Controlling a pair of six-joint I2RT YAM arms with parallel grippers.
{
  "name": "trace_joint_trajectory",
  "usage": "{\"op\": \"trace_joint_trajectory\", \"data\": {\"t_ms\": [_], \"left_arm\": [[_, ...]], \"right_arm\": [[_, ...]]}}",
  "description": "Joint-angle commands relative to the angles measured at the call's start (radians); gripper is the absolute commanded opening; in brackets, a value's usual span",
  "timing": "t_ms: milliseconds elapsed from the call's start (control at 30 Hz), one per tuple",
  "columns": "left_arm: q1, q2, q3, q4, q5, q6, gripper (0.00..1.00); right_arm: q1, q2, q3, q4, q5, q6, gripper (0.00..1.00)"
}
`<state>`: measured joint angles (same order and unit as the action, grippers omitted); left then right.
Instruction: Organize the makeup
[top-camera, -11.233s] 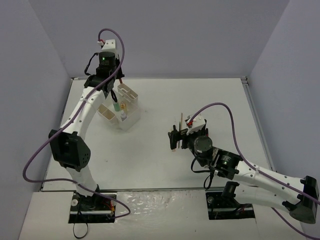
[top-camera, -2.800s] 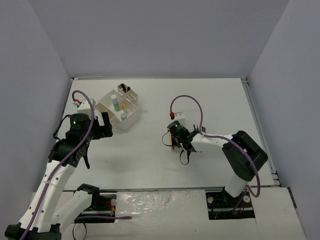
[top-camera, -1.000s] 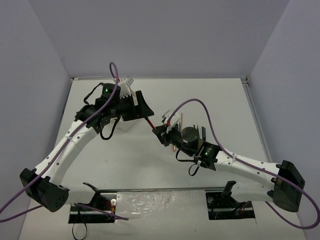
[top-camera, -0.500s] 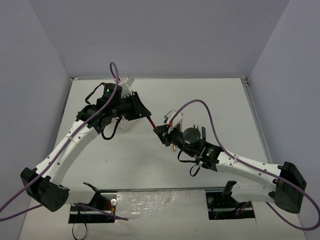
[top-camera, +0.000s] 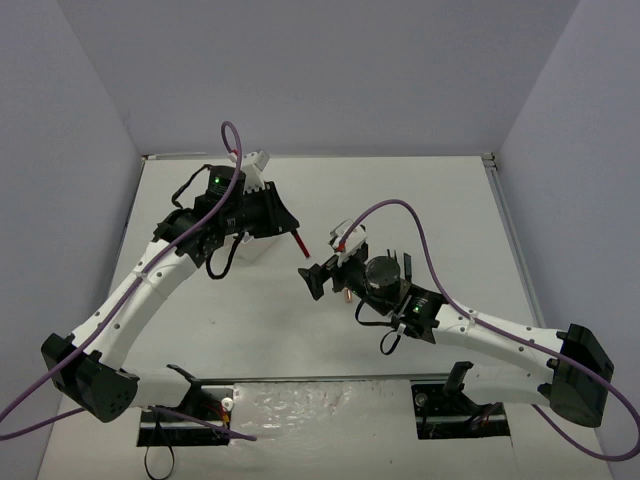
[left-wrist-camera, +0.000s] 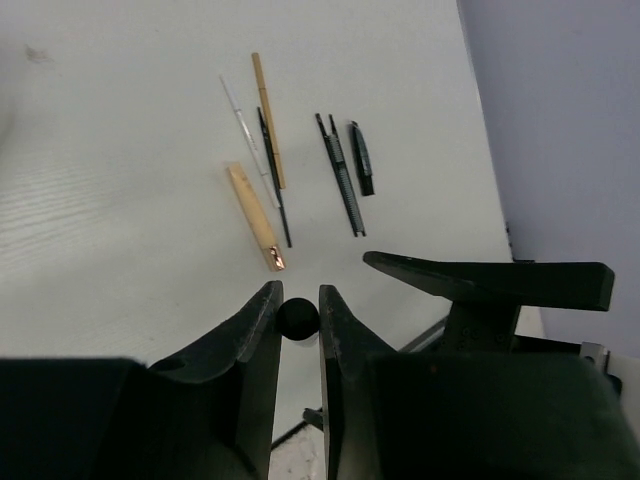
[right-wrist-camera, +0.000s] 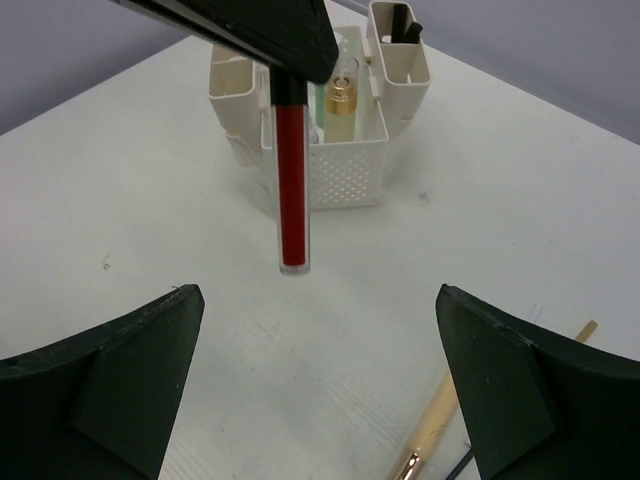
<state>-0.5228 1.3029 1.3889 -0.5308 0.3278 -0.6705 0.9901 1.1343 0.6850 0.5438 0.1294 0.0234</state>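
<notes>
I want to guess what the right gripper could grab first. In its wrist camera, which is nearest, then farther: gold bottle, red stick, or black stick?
1. red stick: hanging just ahead of the right gripper, centre.
2. gold bottle: standing inside the white box, behind the stick.
3. black stick: in the box's rear compartment, upper right.

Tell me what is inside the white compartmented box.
From the right wrist, the white box holds a gold bottle in the middle and a black stick in a side pocket. The red stick in the left gripper blocks part of the box.
</notes>
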Motion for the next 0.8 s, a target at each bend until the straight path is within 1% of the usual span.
{"op": "trace_joint_trajectory", "data": {"t_ms": [0, 33, 67, 133, 167, 200, 300, 467, 567, 767], "left_arm": [[0.006, 0.027, 0.117, 0.057, -0.177, 0.176, 0.00], [0.011, 0.044, 0.147, 0.058, -0.217, 0.204, 0.00], [0.018, 0.058, 0.153, 0.060, -0.225, 0.209, 0.00], [0.044, 0.105, 0.199, 0.074, -0.313, 0.274, 0.00], [0.060, 0.128, 0.223, 0.083, -0.329, 0.294, 0.00], [0.070, 0.145, 0.241, 0.093, -0.380, 0.310, 0.00], [0.104, 0.222, 0.310, 0.130, -0.458, 0.362, 0.00], [0.175, 0.359, 0.414, 0.188, -0.520, 0.436, 0.00], [0.208, 0.434, 0.470, 0.200, -0.517, 0.436, 0.00], [0.235, 0.560, 0.545, 0.245, -0.523, 0.458, 0.00]], "right_arm": [[0.002, -0.042, 0.061, -0.038, 0.130, 0.025, 1.00], [0.001, -0.047, 0.061, -0.057, 0.152, 0.036, 1.00], [0.000, -0.052, 0.061, -0.072, 0.170, 0.045, 1.00], [-0.003, -0.059, 0.059, -0.120, 0.206, 0.073, 1.00], [-0.004, -0.062, 0.059, -0.142, 0.228, 0.088, 1.00], [-0.004, -0.064, 0.056, -0.154, 0.243, 0.097, 1.00], [-0.006, -0.077, 0.032, -0.176, 0.266, 0.122, 1.00], [-0.010, -0.112, -0.015, -0.203, 0.274, 0.167, 1.00], [-0.011, -0.134, -0.039, -0.208, 0.282, 0.170, 1.00], [-0.047, -0.170, -0.078, -0.220, 0.278, 0.169, 1.00]]}}
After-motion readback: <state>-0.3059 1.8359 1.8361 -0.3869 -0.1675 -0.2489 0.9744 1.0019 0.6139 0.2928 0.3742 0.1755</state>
